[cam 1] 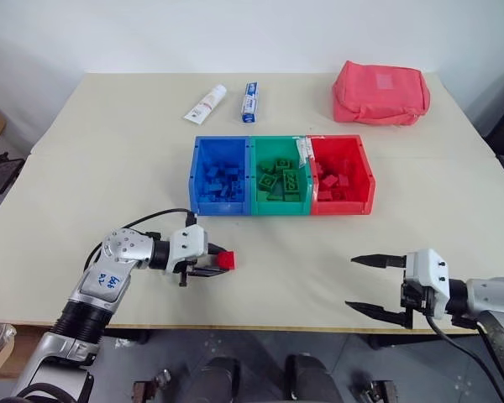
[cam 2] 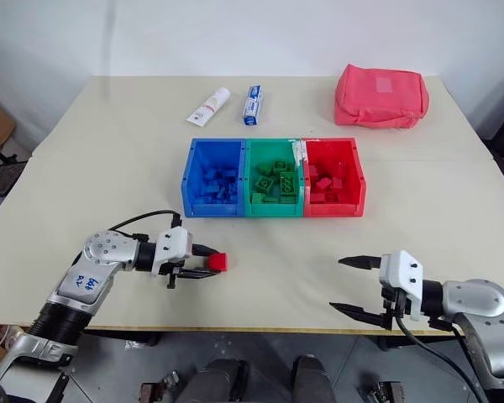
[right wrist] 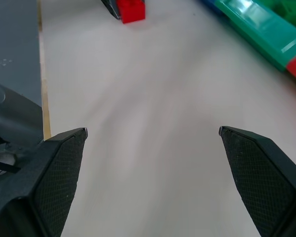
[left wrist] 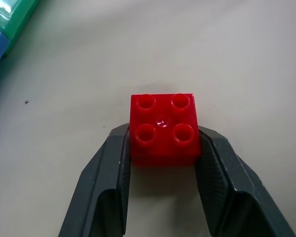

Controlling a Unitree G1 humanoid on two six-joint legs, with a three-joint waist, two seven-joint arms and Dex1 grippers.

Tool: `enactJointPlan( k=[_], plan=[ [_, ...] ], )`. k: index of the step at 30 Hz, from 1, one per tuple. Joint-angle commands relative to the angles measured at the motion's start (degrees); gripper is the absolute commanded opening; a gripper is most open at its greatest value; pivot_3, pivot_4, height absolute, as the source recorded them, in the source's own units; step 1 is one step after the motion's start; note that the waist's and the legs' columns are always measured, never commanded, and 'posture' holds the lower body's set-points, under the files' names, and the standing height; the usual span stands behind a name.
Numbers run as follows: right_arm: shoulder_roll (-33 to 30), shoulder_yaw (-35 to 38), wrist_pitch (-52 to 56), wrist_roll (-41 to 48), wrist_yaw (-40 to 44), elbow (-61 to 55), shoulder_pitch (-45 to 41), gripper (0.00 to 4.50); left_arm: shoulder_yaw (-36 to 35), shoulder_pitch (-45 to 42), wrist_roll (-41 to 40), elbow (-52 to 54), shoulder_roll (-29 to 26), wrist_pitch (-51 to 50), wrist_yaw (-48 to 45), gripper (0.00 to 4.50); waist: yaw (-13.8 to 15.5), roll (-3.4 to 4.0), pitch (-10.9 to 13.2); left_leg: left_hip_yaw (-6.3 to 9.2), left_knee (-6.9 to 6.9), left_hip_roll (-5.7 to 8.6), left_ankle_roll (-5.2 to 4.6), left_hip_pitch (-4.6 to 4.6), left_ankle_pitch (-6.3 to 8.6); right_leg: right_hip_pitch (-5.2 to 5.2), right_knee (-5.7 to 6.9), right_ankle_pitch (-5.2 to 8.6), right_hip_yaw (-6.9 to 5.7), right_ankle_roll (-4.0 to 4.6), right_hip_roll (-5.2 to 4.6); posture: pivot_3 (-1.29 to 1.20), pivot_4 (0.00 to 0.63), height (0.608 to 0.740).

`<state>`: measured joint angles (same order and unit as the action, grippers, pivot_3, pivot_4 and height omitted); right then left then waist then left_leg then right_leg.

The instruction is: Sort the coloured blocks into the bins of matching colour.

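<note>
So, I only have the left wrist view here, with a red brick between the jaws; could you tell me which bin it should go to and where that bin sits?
Observer: The red brick belongs in the red bin, the rightmost of the three joined bins, across the table from the left gripper.
Operator: Thank you. Is the right arm in the way?
Observer: No, the right gripper is near the table's front edge, well apart from the bins, jaws open and empty.
Operator: Is anything else near that bin?
Observer: A pinkish-red pouch lies beyond it.
</note>
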<state>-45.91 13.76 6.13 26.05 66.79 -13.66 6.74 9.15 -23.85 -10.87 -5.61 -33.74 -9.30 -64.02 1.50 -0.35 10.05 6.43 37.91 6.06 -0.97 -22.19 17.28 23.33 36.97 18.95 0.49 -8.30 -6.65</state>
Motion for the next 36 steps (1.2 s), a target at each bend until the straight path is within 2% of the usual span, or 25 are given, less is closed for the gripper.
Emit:
enactJointPlan(
  k=[1, 4, 7, 9, 13, 17, 20, 22, 27, 30, 33, 36],
  plan=[
    [3.9, 5.0, -0.2, 2.3, -7.2, -2.6, 0.1, 4.50, -1.7, -3.3, -6.5, 6.5, 4.8, -6.7, 2.9, 1.47, 0.2, -0.02, 0.0, 0.07, 0.05, 0.00, 0.00, -0.05, 0.00, -0.01, -0.01, 0.00, -0.02, 0.00, 0.00, 0.00, 0.150, 0.740],
    [6.0, 7.5, 0.9, 2.3, -11.9, -3.4, 0.6, 4.50, -2.1, -6.0, -7.9, 7.8, 9.5, -9.9, 7.0, 1.47, 0.1, -0.02, 0.0, 0.09, 0.10, 0.04, 0.00, -0.10, 0.00, 0.01, -0.01, -0.01, -0.04, -0.02, -0.01, 0.00, 0.150, 0.740],
    [7.3, 10.5, 2.2, 2.7, -15.8, -4.4, 2.4, 4.50, -2.3, -12.2, -9.7, 6.1, 18.8, -12.1, 13.9, 1.47, 0.4, -0.04, 0.0, 0.10, 0.11, 0.06, 0.00, -0.11, 0.00, 0.01, 0.00, -0.01, -0.07, -0.02, 0.00, 0.00, 0.150, 0.740],
    [7.7, 12.9, 2.4, 3.1, -17.1, -5.2, 4.6, 4.50, 0.6, -18.5, -3.9, -2.7, 24.9, -5.9, 18.3, 1.47, 1.3, -0.07, 0.0, 0.10, 0.15, 0.12, -0.02, -0.13, -0.02, -0.01, -0.01, -0.04, -0.07, -0.07, -0.02, 0.00, 0.150, 0.740],
    [8.2, 14.7, 2.5, 2.9, -18.8, -8.0, 8.0, 4.50, 4.4, -31.0, 6.1, -24.2, 31.9, 7.4, 25.9, 1.47, 1.4, -0.14, 0.1, -0.09, 0.12, 0.14, -0.07, -0.11, -0.02, -0.03, -0.12, -0.08, -0.02, -0.16, 0.00, 0.00, 0.150, 0.740],
    [9.2, 15.1, 3.4, 3.5, -20.6, -12.0, 10.9, 4.50, 5.6, -43.9, 13.9, -47.4, 36.6, 14.5, 37.1, 1.47, 1.2, -0.31, 0.2, -0.30, 0.04, 0.09, -0.09, -0.09, -0.01, 0.08, -0.09, -0.08, 0.13, -0.17, 0.05, 0.00, 0.150, 0.740],
    [9.9, 15.2, 4.0, 3.9, -22.2, -14.9, 12.2, 4.50, 3.7, -48.7, 14.3, -56.8, 38.7, 18.0, 39.8, 1.47, 1.1, -0.36, 0.2, -0.39, 0.01, 0.09, -0.13, -0.09, 0.01, 0.15, -0.06, -0.09, 0.25, -0.19, 0.05, 0.00, 0.150, 0.740],
    [10.3, 15.0, 4.5, 4.0, -23.3, -16.6, 12.5, 4.50, 2.7, -50.5, 14.0, -59.9, 39.7, 19.7, 38.2, 2.19, 1.1, -0.36, 0.2, -0.39, 0.00, 0.09, -0.13, -0.10, 0.01, 0.19, -0.04, -0.09, 0.25, -0.20, 0.05, 0.00, 0.150, 0.740],
    [10.6, 13.9, 5.6, 4.1, -24.8, -18.4, 11.9, 4.50, 0.9, -50.9, 13.7, -61.5, 40.0, 22.2, 34.2, 3.64, 1.3, -0.37, 0.2, -0.40, 0.03, 0.12, -0.15, -0.10, 0.01, 0.19, -0.03, -0.11, 0.28, -0.23, 0.04, 0.00, 0.150, 0.740],
    [10.1, 13.0, 6.3, 4.2, -25.2, -18.5, 10.2, 4.50, 0.2, -48.6, 13.1, -58.4, 37.9, 24.0, 30.8, 4.48, 1.2, -0.36, 0.2, -0.40, 0.03, 0.11, -0.15, -0.10, 0.01, 0.21, -0.02, -0.11, 0.30, -0.23, 0.05, 0.00, 0.150, 0.740],
    [8.9, 11.6, 6.9, 3.9, -24.5, -16.1, 6.3, 4.50, -1.2, -42.7, 9.7, -47.9, 34.2, 23.4, 23.2, 4.48, 0.0, -0.31, 0.2, -0.46, -0.02, 0.08, -0.14, -0.05, 0.00, 0.23, 0.04, -0.11, 0.39, -0.23, 0.07, 0.00, 0.150, 0.740],
    [8.1, 10.7, 6.4, 4.0, -22.6, -13.7, 3.8, 4.50, -1.0, -32.8, 5.9, -31.4, 28.1, 19.4, 15.1, 4.48, -0.3, -0.25, 0.1, -0.46, -0.02, 0.05, -0.13, -0.04, 0.00, 0.26, 0.09, -0.11, 0.40, -0.22, 0.07, 0.00, 0.150, 0.740]
  ],
)
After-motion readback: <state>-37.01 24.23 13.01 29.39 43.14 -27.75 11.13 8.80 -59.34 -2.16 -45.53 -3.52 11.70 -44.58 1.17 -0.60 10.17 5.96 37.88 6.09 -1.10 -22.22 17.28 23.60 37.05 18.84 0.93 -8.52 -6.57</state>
